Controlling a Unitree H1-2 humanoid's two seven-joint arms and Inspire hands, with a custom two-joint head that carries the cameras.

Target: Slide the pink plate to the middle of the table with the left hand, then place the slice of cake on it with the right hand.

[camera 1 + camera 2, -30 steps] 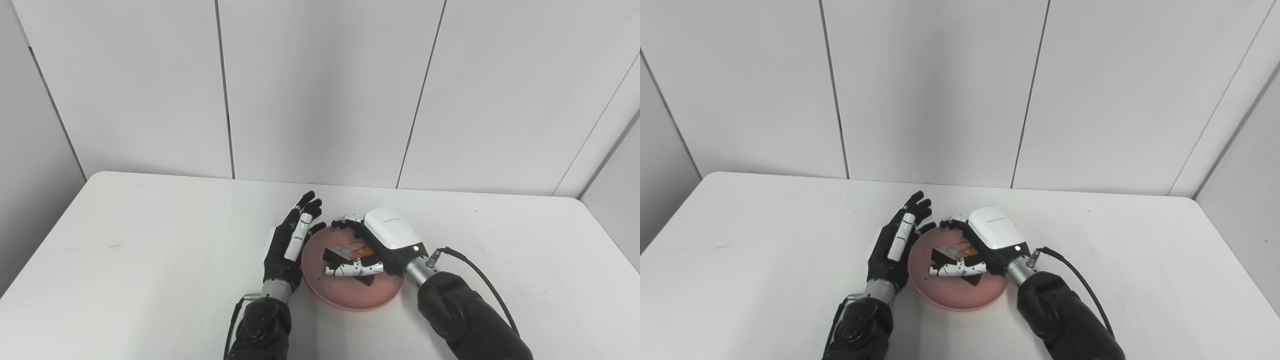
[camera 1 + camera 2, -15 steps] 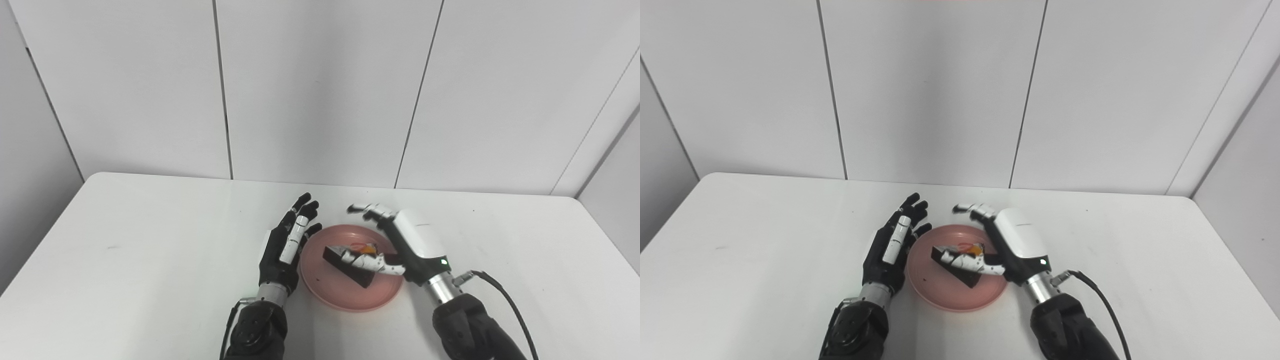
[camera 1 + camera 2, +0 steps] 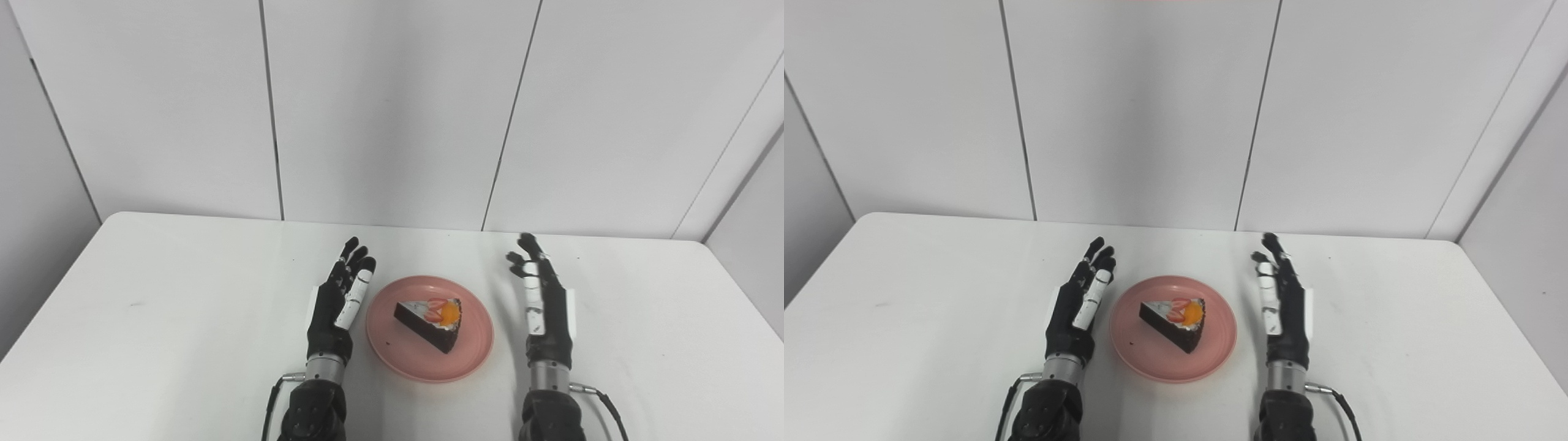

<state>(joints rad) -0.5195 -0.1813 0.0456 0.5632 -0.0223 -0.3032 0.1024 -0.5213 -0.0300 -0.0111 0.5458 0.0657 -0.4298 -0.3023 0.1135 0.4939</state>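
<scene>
A pink plate (image 3: 471,349) rests near the middle of the white table. On it lies a dark wedge of cake (image 3: 429,316) topped with white cream, strawberry and an orange piece. My left hand (image 3: 339,300) stands open on its edge just left of the plate, fingers straight and pointing away from me. My right hand (image 3: 544,299) stands open the same way a short gap to the right of the plate. Neither hand touches the plate or the cake.
The white table (image 3: 153,306) runs back to a grey panelled wall (image 3: 392,110). A small dark crumb (image 3: 387,342) lies on the plate's left part. A cable (image 3: 603,401) trails from my right wrist.
My right hand let go of the cake, left it on the plate, drew back to the right and straightened its fingers. My left hand moved slightly left, away from the plate rim.
</scene>
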